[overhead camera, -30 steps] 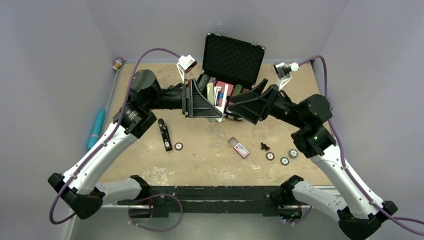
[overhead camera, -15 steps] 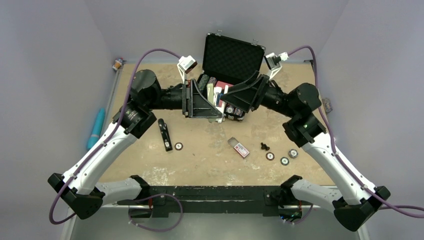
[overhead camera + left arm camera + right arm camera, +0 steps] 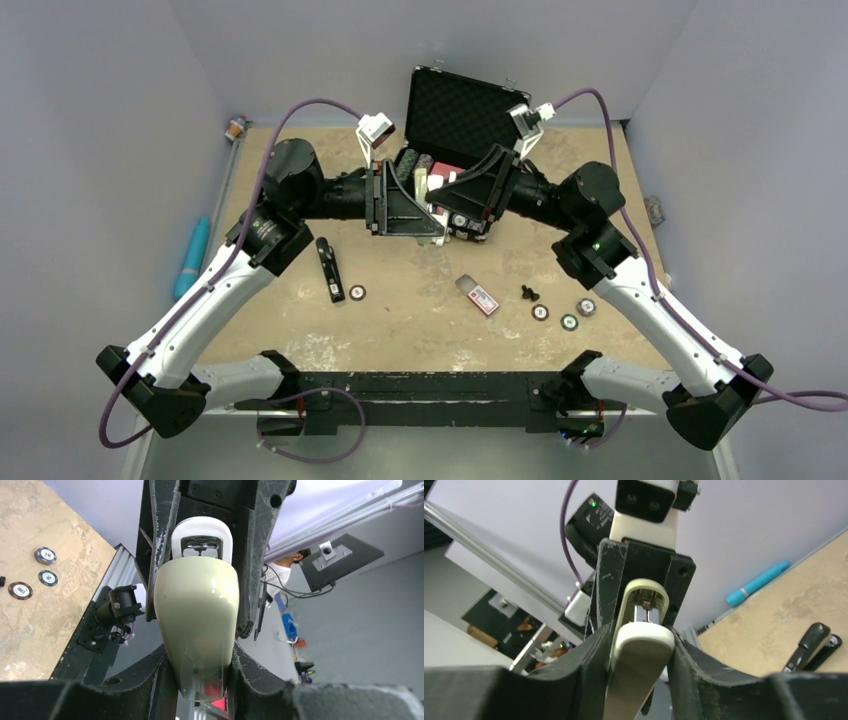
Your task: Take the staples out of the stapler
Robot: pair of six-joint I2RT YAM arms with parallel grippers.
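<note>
In the right wrist view, the pale bar [image 3: 641,642] between the fingers of the right tool [image 3: 640,680] runs off the bottom edge, so we cannot see its near end. We cannot tell if those fingers press on it or just sit beside it. One end of the black stapler [image 3: 816,642] is hidden behind a finger. In the left wrist view, the low end of the bar in the left tool [image 3: 200,685] is blurry. From above, both tools' black bodies hide most of the bar and much of what lies in the open case [image 3: 470,110]. The writing on the small box [image 3: 479,296] and the round chips [image 3: 541,312] is too small for us to read.
</note>
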